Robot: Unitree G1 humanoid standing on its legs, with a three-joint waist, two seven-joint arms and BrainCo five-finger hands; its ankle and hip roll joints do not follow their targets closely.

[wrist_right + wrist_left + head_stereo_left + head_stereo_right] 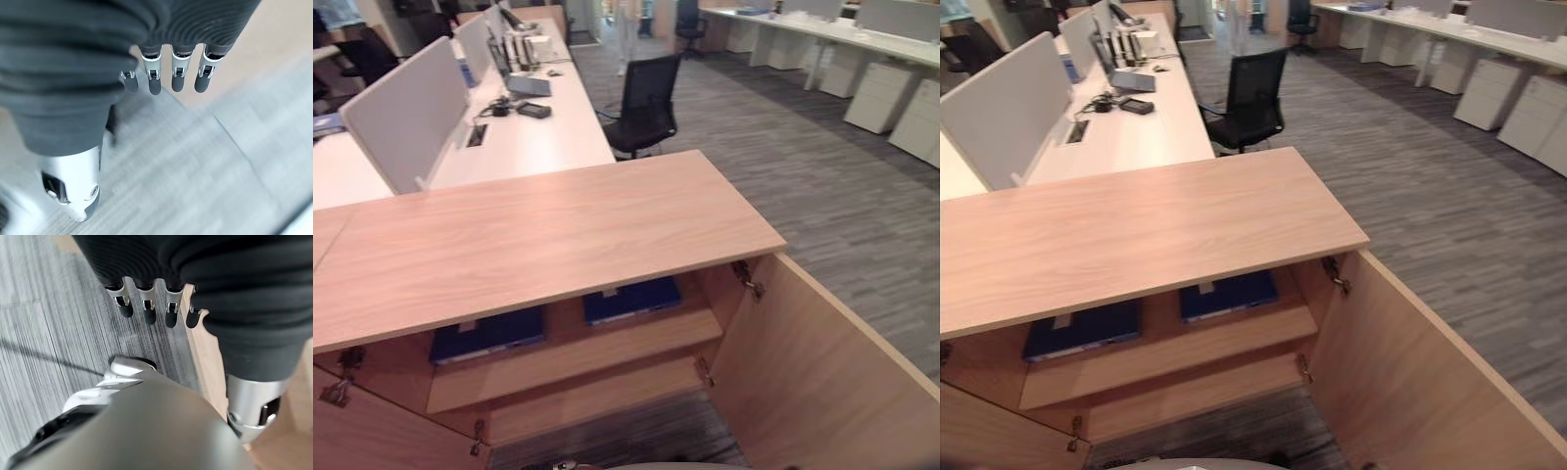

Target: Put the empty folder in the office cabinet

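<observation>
My left robot hand [146,308] hung beside my body with its fingers straight and relaxed, and it held nothing. My right robot hand [176,73] hung in the same way over the grey carpet [822,176], open and empty. So I carried no folder at that moment.

The office cabinet [538,235] stood just before me with both doors open. The right door [822,372] swung far out toward me, and the left door [372,431] showed at the low corner. On the upper shelf [578,352] lay two dark blue folders flat, side by side but apart: the left folder [489,335] and the right folder [631,299]. Each had a small pale label at its front edge. Both looked thin and closed, with stiff covers, and the cabinet top hid their back parts. I could not tell which one was the empty folder of my task, or if it was one of them at all.

I judged that the main danger was there: I could believe the work was done, or reach for the wrong folder, because the two looked the same. Another danger was the right door, which stood near my right arm; a careless swing could strike it. Also the shelf opening was low under the top, so a robot hand going in could knock against its edge.
</observation>
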